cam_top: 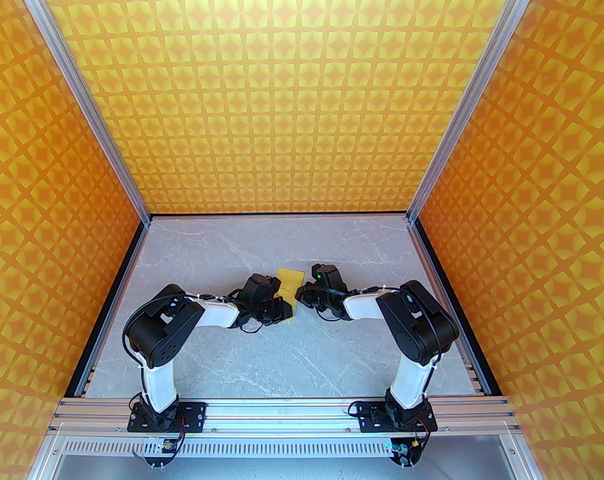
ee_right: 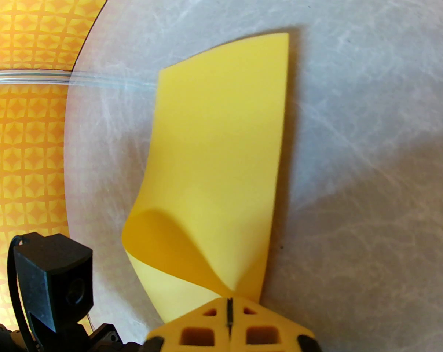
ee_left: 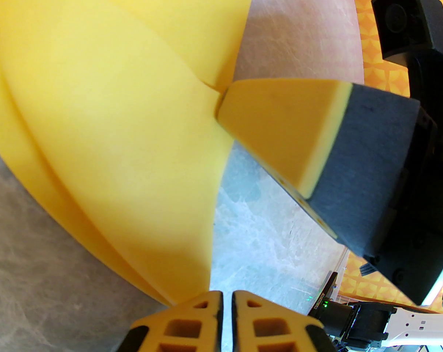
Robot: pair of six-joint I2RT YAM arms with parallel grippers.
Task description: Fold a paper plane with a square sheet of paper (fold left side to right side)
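Here, folding the square sheet of paper (ee_right: 221,141) left over right on the table (cam_top: 262,358) between the arms, pinching its curled edge in right claw (ee_right: 229,306) only; next, likely needing pressing flat.

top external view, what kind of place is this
Most likely a robot test or data-collection booth: a marble-look grey tabletop boxed in by orange-yellow star-patterned walls on aluminium frame posts, with the left arm and right arm bolted to an aluminium rail at its near edge.
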